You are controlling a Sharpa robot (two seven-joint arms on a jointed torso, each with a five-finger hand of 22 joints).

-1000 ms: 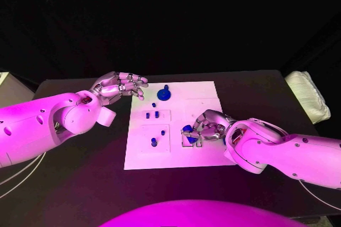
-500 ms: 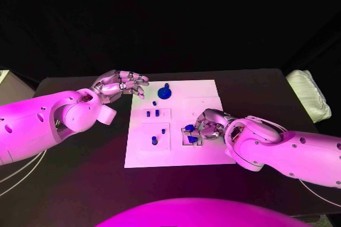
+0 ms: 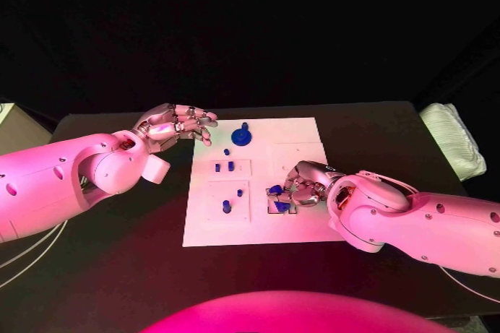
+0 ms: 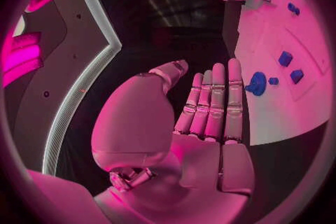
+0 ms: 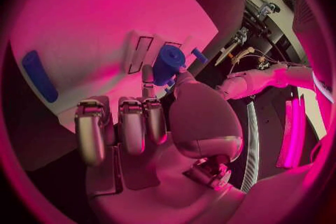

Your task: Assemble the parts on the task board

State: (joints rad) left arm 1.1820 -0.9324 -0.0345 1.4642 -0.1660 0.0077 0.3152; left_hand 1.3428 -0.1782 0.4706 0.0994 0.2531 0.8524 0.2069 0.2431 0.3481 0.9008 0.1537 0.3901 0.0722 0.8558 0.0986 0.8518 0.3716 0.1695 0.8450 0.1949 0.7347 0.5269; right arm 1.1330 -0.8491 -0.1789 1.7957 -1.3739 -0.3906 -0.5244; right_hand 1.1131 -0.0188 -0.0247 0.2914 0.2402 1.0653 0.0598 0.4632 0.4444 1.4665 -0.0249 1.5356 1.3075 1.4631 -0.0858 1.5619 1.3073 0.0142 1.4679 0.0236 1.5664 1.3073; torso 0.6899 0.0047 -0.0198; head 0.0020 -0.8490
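The white task board (image 3: 261, 228) lies mid-table. My right hand (image 3: 303, 186) is low over its right-middle section, its fingers curled in. Its thumb and a finger pinch a blue cylindrical part (image 5: 168, 61) at a recessed slot. My left hand (image 3: 175, 123) hovers open off the board's far left corner, its fingers straight (image 4: 212, 103), holding nothing. A blue round knob (image 3: 242, 136) stands near the far edge. Small blue pegs (image 3: 223, 167) and another blue peg (image 3: 226, 206) sit in the left sections.
A folded white cloth (image 3: 451, 138) lies at the table's right edge. A long blue piece (image 5: 38, 75) lies on the board beside my right hand. Bare black table surrounds the board.
My right hand has settled slightly lower over the slot with its blue part. The left hand has barely moved.
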